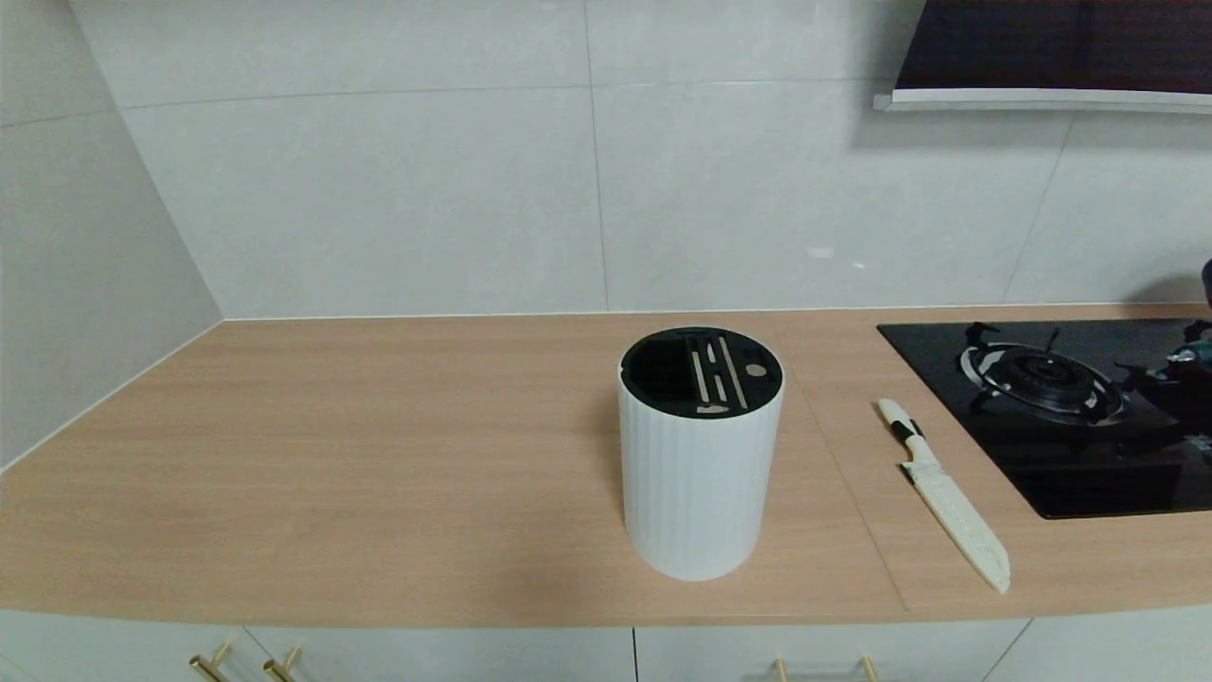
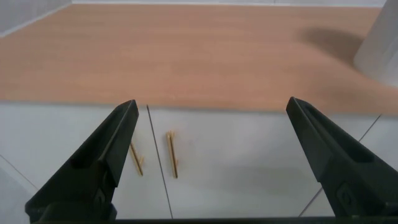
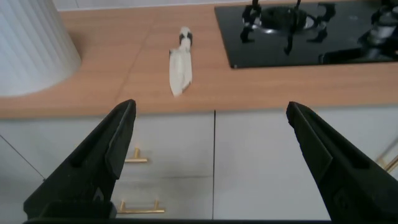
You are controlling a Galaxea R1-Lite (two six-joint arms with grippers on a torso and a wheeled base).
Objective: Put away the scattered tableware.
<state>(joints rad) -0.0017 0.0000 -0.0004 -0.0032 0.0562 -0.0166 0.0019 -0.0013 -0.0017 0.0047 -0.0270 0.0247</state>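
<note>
Left gripper [image 2: 211,106] and right gripper [image 3: 210,106] gape wide, empty. The flat knife [image 1: 942,493] could skid off the counter's [image 1: 379,455] near edge.

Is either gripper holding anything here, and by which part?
Nothing is held. The left gripper and right gripper are open; the knife lies on the counter.
</note>
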